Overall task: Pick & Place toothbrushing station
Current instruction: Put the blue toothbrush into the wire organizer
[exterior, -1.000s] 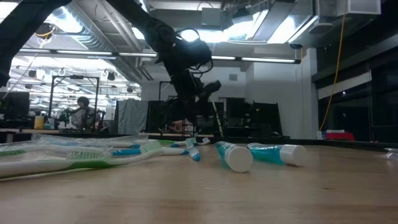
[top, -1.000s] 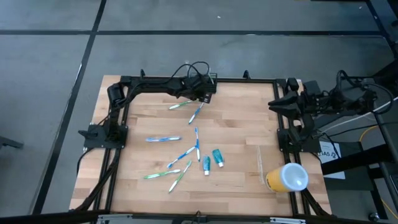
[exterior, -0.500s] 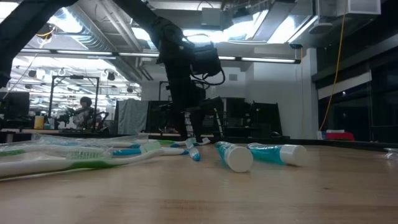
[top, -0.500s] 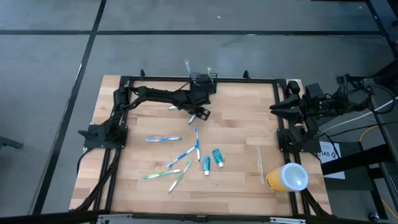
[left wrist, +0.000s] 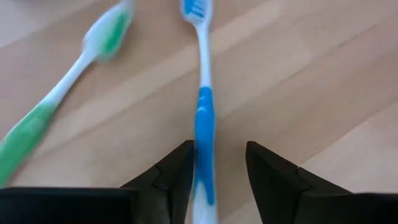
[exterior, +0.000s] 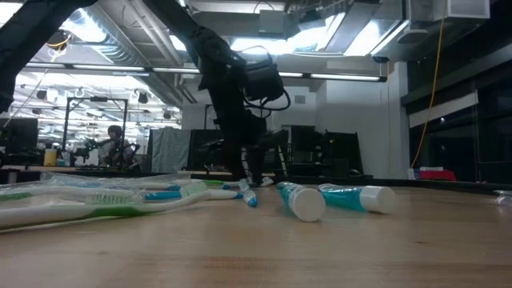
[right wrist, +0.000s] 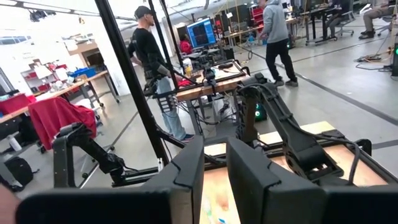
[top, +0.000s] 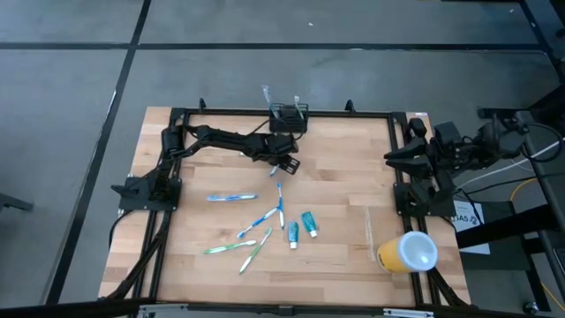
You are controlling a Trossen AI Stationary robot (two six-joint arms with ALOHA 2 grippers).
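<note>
We see the toothbrushing station, a small black rectangular wire-mesh holder (top: 288,116), standing at the far edge of the light wooden table (top: 344,185), in the middle of that edge. Two toothbrushes already stand upright in it, so a part of the task looks done.

The left gripper (left wrist: 216,163) is low over the table, just in front of the holder. Its two dark fingers (left wrist: 177,171) are spread, and the blue and white plastic toothbrush (left wrist: 202,118) lies between them, still flat on the wood. In our judgement this brush is about to be pinched but is not lifted yet. A green and white toothbrush (left wrist: 59,102) lies just beside it, at an angle.

A lot is left. More toothbrushes (top: 231,198) are scattered in the middle and the near part of the table, and two small teal tubes with white caps (top: 301,227) lie near them. A yellow cup with a white round lid (top: 407,252) stands upright at the near right corner.

The right gripper (right wrist: 214,165) waits at the right side of the table, raised. Its fingers stand a little apart and hold nothing.

About writing: there is a white label on the right frame, beside the table, but we cannot read it surely. On the brushes and the tubes no brand can be read.
</note>
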